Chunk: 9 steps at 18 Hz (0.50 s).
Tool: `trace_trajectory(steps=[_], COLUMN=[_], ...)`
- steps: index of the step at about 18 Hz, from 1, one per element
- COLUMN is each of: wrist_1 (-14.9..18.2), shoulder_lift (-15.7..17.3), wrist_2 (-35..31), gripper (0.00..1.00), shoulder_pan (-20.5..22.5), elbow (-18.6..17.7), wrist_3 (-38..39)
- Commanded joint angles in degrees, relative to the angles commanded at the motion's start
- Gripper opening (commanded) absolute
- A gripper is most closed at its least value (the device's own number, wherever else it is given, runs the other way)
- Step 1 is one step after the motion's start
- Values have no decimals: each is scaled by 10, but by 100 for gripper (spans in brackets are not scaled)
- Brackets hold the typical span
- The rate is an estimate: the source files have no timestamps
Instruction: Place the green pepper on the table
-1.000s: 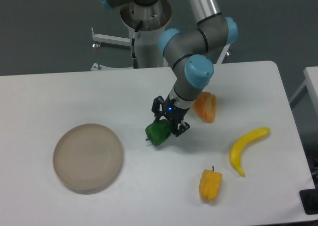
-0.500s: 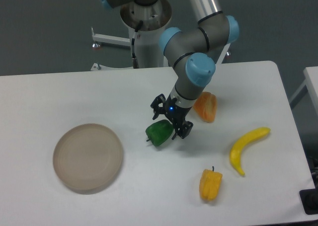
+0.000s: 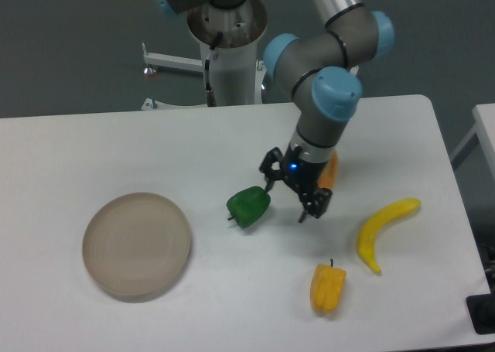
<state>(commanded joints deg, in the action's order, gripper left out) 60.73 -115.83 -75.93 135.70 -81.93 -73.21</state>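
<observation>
The hand [image 3: 293, 191] is spread and holds nothing, hanging just right of the pepper [image 3: 248, 206], which lies on the white surface [image 3: 116, 143] between the plate [image 3: 137, 245] and the hand. The fingers sit high enough that a sideways move would pass over it.
</observation>
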Motion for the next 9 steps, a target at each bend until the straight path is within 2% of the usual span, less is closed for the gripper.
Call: trace_trajectory(steps=[6,9], wrist_1=[-1,-3], shoulder_lift=[-54,-71], wrist_2=[-45,-70], gripper=[100,100], shoulder_pan=[21,41], elbow=[86,107], wrist_3=[-19,-60])
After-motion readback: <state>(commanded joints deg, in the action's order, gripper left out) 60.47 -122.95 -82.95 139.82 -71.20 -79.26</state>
